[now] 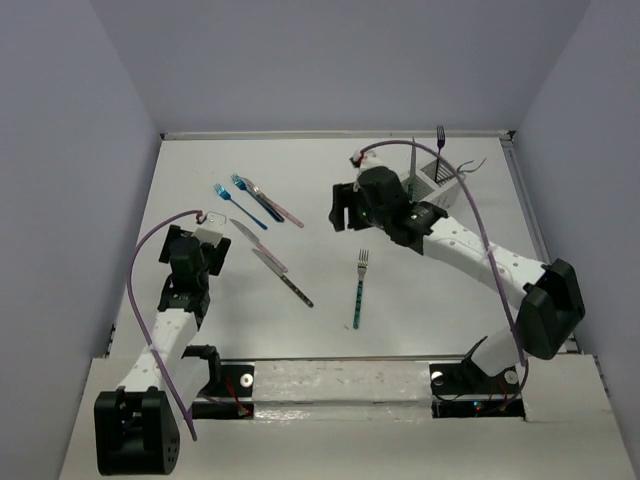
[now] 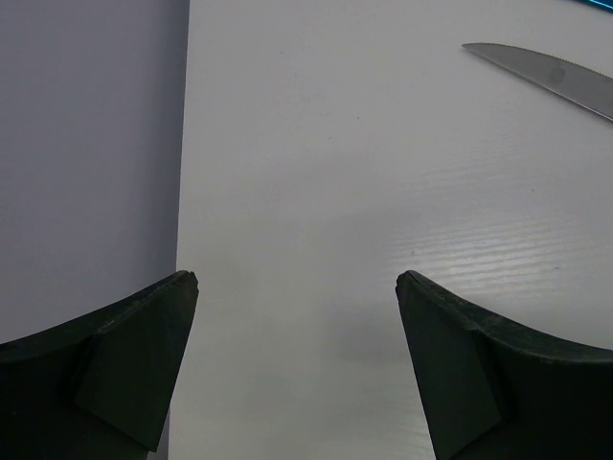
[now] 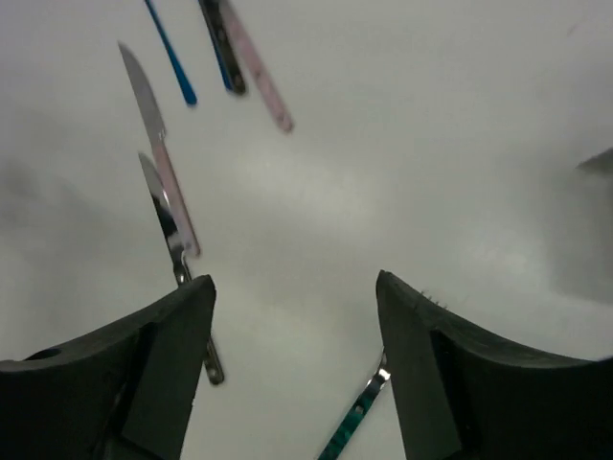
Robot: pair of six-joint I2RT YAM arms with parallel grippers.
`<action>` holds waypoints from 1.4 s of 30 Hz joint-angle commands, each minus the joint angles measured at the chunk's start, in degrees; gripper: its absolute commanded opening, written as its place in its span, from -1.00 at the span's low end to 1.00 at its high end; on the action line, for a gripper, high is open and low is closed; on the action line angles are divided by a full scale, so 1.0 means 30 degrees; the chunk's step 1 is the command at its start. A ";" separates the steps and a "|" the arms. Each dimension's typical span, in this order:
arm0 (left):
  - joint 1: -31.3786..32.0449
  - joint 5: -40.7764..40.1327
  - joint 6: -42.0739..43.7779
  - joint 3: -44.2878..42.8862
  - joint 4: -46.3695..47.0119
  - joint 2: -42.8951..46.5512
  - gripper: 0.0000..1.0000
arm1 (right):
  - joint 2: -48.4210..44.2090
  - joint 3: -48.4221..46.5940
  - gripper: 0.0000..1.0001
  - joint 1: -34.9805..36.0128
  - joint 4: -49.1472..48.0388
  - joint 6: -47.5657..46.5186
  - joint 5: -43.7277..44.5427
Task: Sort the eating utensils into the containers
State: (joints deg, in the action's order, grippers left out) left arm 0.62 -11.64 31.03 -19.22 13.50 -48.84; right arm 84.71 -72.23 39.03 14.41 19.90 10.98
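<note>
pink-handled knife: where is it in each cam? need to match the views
Top external: pink-handled knife lies left of centre, on a diagonal.
Left wrist: only its blade shows, in the top right corner.
Right wrist: upper left, blade tip pointing up.
Landmark: dark-handled knife alongside it, seen in the top external and right wrist views only.

A white table (image 1: 310, 165) stands enclosed by pale lavender walls (image 1: 70, 120) at left, back and right.
</note>
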 commanded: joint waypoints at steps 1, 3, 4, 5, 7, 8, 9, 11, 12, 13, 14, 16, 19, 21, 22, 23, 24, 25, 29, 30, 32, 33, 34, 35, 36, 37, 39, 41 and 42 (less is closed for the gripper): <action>-0.0061 -0.1070 -0.0088 0.0343 -0.0397 0.1247 0.98 | 0.2610 -0.0682 0.81 0.1226 0.7554 0.2387 -0.2225; -0.0032 -0.1510 0.0057 0.0460 -0.0485 0.1542 0.98 | 0.3313 -0.0301 0.82 0.1813 0.7879 0.2769 -0.1672; -0.0032 -0.1714 0.0116 0.0431 -0.0514 0.1717 0.98 | 0.3462 -0.0039 0.82 0.2164 0.8026 0.2974 -0.1408; -0.0032 -0.1977 0.0146 0.0402 -0.0544 0.1748 0.98 | 0.3580 0.0051 0.82 0.2805 0.8346 0.3353 -0.1086; -0.0032 -0.2184 0.0117 0.0256 -0.0661 0.1661 0.98 | 0.3844 0.0198 0.80 0.3366 0.8612 0.3735 -0.0791; -0.0032 -0.2214 0.0117 0.0226 -0.0690 0.1545 0.98 | 0.3961 0.0372 0.76 0.3571 0.8700 0.3999 -0.0761; -0.0032 -0.2214 0.0088 0.0197 -0.0690 0.1514 0.98 | 0.4339 0.0461 0.73 0.3748 0.8730 0.4117 -0.0761; -0.0032 -0.2098 0.0000 0.0197 -0.0690 0.1398 0.98 | 0.4780 0.0840 0.66 0.3749 0.8730 0.4380 -0.0761; -0.0061 -0.2068 -0.0029 0.0226 -0.0690 0.1397 0.98 | 0.5014 0.0988 0.62 0.3749 0.8759 0.4469 -0.0674; -0.0032 -0.2068 -0.0058 0.0255 -0.0690 0.1426 0.98 | 0.5422 0.1134 0.59 0.3749 0.8731 0.4615 -0.0586; -0.0032 -0.2068 -0.0059 0.0255 -0.0661 0.1455 0.98 | 0.5659 0.1281 0.50 0.3749 0.8643 0.4616 -0.0585; -0.0032 -0.2038 -0.0029 0.0314 -0.0573 0.1543 0.98 | 0.6244 0.1604 0.41 0.3749 0.8496 0.4617 -0.0905; -0.0032 -0.2009 -0.0029 0.0314 -0.0515 0.1572 0.98 | 0.7241 0.2189 0.30 0.3749 0.8409 0.4879 -0.1170; -0.0032 -0.1980 -0.0029 0.0372 -0.0486 0.1601 0.98 | 0.7534 0.2801 0.19 0.3925 0.8146 0.5026 -0.1374; -0.0032 -0.1951 -0.0029 0.0373 -0.0485 0.1602 0.98 | 0.7565 0.3038 0.15 0.3925 0.8028 0.5056 -0.1492; -0.0032 -0.1950 -0.0029 0.0373 -0.0485 0.1660 0.98 | 0.7536 0.3272 -0.05 0.3925 0.7853 0.5027 -0.1754; -0.0061 -0.1921 0.0000 0.0373 -0.0485 0.1661 0.98 | 0.7449 0.3507 -0.16 0.3925 0.7358 0.4969 -0.1844; -0.0032 -0.1892 -0.0029 0.0402 -0.0485 0.1719 0.98 | 0.7158 0.3741 -0.30 0.3925 0.7121 0.4939 -0.1845; -0.0032 -0.1804 0.0000 0.0431 -0.0485 0.1836 0.98 | 0.6453 0.3804 -1.00 0.3925 0.6738 0.4910 -0.0472; -0.0032 -0.1804 0.0000 0.0431 -0.0485 0.1807 0.98 | 0.6336 0.3628 -1.00 0.3925 0.6738 0.4851 0.0315; -0.0032 -0.1804 0.0000 0.0460 -0.0485 0.1836 0.98 | 0.6072 0.2957 -1.00 0.3751 0.6796 0.4530 0.1226; -0.0032 -0.1775 0.0000 0.0489 -0.0485 0.1865 0.98 | 0.5868 0.2662 -1.00 0.3749 0.6768 0.4442 0.1522; -0.0032 -0.1804 0.0029 0.0490 -0.0485 0.1866 0.98 | 0.5518 0.2369 -1.00 0.3749 0.6738 0.4325 0.1815; -0.0032 -0.1804 0.0058 0.0490 -0.0456 0.1866 0.98 | 0.4557 0.1641 -1.00 0.3749 0.6274 0.3482 0.2253; -0.0032 -0.1804 0.0087 0.0519 -0.0456 0.1866 0.98 | 0.3939 0.1634 -1.00 0.3749 0.5892 0.2894 0.2431; -0.0032 -0.1775 0.0088 0.0490 -0.0456 0.1808 0.98 | 0.3236 0.0967 -1.00 0.3749 0.5453 0.2250 0.2752; -0.0061 -0.1658 0.0146 0.0461 -0.0427 0.1574 0.98 | 0.0814 0.0290 -1.00 0.3749 0.3385 0.0550 0.4413; -0.0032 -0.1628 0.0205 0.0286 -0.0456 0.1281 0.98 | -0.1009 0.0605 -1.00 0.3749 0.0864 -0.1381 0.5912; -0.0032 -0.1570 0.0263 0.0227 -0.0485 0.1135 0.98 | -0.2614 0.1160 -1.00 0.3749 -0.2718 -0.2259 0.7572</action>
State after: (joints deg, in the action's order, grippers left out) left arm 0.64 -16.64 31.07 -18.33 10.83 -44.56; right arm 92.38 -65.60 50.30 30.98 24.64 19.14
